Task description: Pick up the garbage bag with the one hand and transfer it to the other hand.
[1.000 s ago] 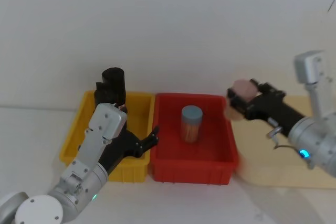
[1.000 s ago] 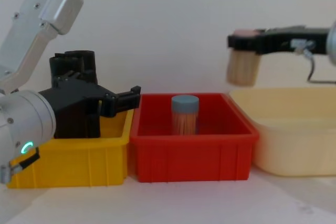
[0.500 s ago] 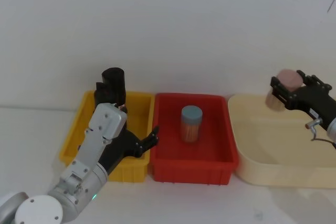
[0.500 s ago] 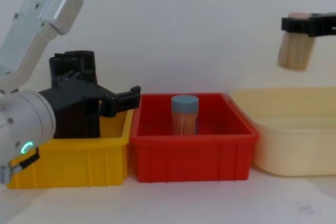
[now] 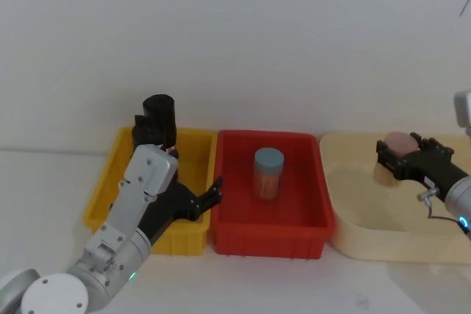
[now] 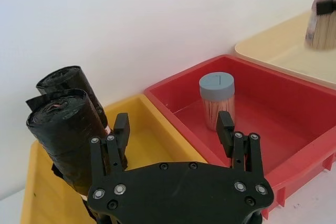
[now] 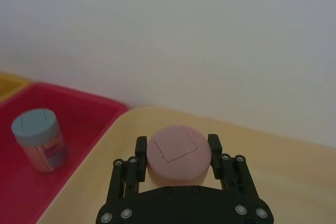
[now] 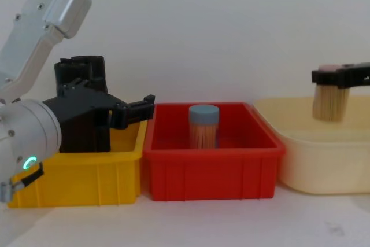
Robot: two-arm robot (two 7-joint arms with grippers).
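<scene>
Two black garbage bag rolls (image 6: 63, 129) stand upright side by side at the back left of the yellow bin (image 5: 101, 198), and they rise above its rim (image 8: 87, 99). My left gripper (image 6: 173, 124), on the green-ringed arm, hangs open over the bin's right side near the red bin, just in front of the rolls and holding nothing. Over the cream tub (image 5: 383, 244), my right gripper (image 7: 177, 153) is shut on a pink-lidded jar of sticks (image 8: 329, 102).
The red bin (image 5: 268, 237) sits between the yellow bin and the cream tub, with a blue-lidded jar of sticks (image 5: 268, 173) standing in it. A white wall runs close behind all three containers. White tabletop lies in front of them.
My right gripper carried the pink-lidded jar to the right, from near the red bin's edge to over the cream tub, then lowered it. The left arm stayed still.
</scene>
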